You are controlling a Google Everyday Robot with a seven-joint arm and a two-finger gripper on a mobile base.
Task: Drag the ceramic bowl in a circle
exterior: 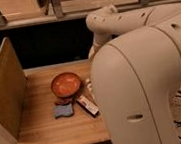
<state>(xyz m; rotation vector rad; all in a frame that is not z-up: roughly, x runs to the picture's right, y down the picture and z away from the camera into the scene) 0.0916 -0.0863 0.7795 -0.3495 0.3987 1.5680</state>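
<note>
Ceramic bowl (pixel 65 84) on wooden table (pixel 46 128), beside blue sponge (pixel 63 110); gripper hidden behind arm (pixel 137 95), apparently spread.

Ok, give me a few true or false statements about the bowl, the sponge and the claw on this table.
The ceramic bowl sits on the wooden table. True.
The blue sponge lies inside the bowl. False: it lies on the table, nearer the camera.
The claw grips the bowl's rim. False: the claw is hidden behind the white arm; the visible rim is free.
A wooden panel stands at the view's left. True.
</note>
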